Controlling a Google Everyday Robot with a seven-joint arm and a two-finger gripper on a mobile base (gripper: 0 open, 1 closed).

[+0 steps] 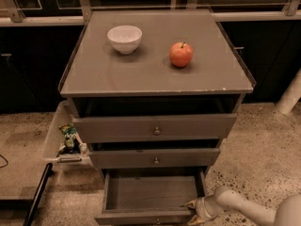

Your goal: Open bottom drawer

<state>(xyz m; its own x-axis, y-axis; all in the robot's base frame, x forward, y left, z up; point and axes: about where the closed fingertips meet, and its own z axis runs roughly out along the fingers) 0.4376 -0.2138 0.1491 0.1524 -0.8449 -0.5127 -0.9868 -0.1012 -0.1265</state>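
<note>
Nearly done opening the bottom drawer (153,192), lowest of three, far out.
The gripper is open at its right front corner; next, probably back away.

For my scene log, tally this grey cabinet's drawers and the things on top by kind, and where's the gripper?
Grey drawers with round metal knobs: 3 (top drawer, middle drawer, bottom drawer)
White round bowl: 1
Red apple: 1
Total: 5
Gripper: at the bottom drawer's front right corner.
</note>
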